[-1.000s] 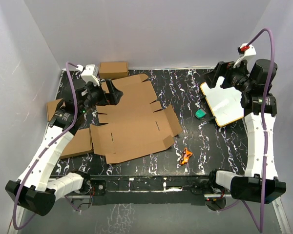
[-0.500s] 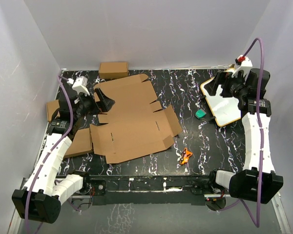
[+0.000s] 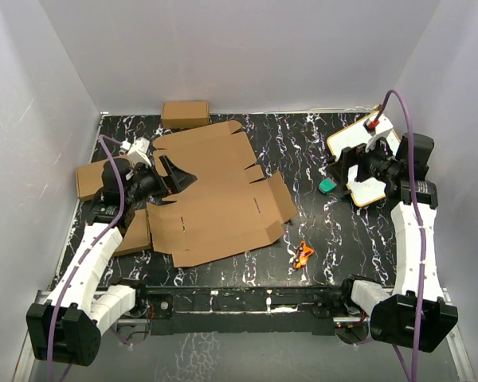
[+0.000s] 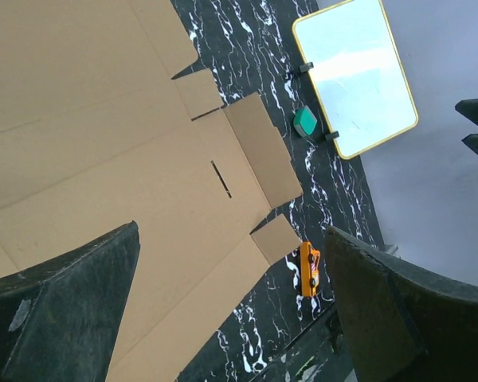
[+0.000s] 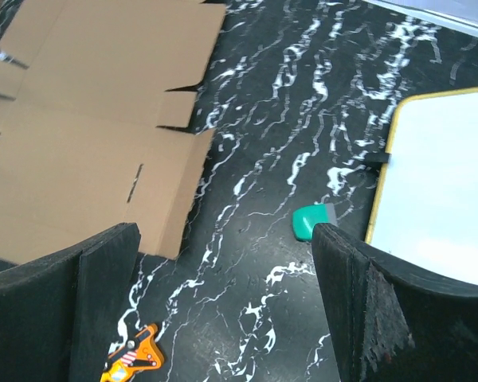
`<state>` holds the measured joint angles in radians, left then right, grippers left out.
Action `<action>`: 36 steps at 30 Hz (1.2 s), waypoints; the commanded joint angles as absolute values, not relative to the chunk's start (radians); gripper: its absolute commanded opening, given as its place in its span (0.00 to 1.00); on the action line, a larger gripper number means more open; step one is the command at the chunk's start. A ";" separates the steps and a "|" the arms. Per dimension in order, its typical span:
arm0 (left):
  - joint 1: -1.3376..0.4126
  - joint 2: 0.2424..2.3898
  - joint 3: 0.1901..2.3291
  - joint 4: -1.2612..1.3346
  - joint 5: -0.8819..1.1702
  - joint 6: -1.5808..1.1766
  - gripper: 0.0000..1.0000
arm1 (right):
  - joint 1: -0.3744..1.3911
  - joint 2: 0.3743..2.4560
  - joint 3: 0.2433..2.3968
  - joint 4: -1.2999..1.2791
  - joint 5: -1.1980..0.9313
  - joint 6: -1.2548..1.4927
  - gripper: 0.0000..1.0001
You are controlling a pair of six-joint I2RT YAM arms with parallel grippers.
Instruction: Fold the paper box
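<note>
Both spread wide and empty, left end effector (image 3: 178, 175) hovering over the flat paper box (image 3: 215, 203) on the counter (image 3: 299, 147), right end effector (image 3: 343, 173) over the white board (image 3: 357, 140)

The paper box (image 3: 215, 199) lies unfolded on the black marbled bench (image 3: 303, 151), on my left half and reaching toward the middle. It is one plain brown sheet of corrugated cardboard, cut out with flaps, tabs and notches along its edges. It rests flat, turned a little askew to the bench's edges. The wide main panel is nearest me, with two short slits cut in it, a square flap juts out at its right end, and narrower panels stretch toward the far side.
</note>
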<state>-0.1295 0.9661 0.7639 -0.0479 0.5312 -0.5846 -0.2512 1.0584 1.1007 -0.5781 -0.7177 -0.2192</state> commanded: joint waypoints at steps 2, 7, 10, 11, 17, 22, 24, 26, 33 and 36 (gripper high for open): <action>-0.119 0.961 0.705 0.055 0.596 -0.630 0.97 | -0.258 1.018 1.060 -0.618 -0.973 -0.449 0.98; -0.106 0.988 0.659 0.113 0.576 -0.663 0.92 | -0.259 1.020 1.003 -0.548 -1.047 -0.408 0.98; -0.073 1.005 0.711 0.021 0.505 -0.590 0.88 | -0.259 1.033 0.995 -0.525 -1.066 -0.393 0.98; -0.059 1.006 0.727 0.003 0.486 -0.573 0.88 | -0.259 1.037 0.996 -0.519 -1.077 -0.391 0.98; 0.026 1.083 0.761 -0.016 0.533 -0.547 0.86 | -0.259 1.026 0.980 -0.478 -1.114 -0.356 0.98; 0.078 1.106 0.763 -0.022 0.606 -0.517 0.83 | -0.259 1.005 0.977 -0.453 -1.133 -0.319 0.98; 0.078 1.097 0.756 -0.033 0.586 -0.493 0.83 | -0.259 0.994 0.968 -0.436 -1.136 -0.306 0.98; 0.079 1.089 0.744 -0.028 0.582 -0.488 0.82 | -0.259 0.982 0.962 -0.432 -1.133 -0.300 0.98; 0.083 1.087 0.703 0.010 0.573 -0.461 0.73 | -0.259 1.027 0.949 -0.377 -1.151 -0.281 0.99; 0.095 1.121 0.703 0.027 0.599 -0.474 0.63 | -0.259 1.081 0.975 -0.408 -1.135 -0.293 0.98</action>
<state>0.0784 1.1080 0.7048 -0.0078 0.5625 -0.4885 -0.2539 1.0256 0.9459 -0.4583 -1.1175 -0.2810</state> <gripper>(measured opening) 0.681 0.985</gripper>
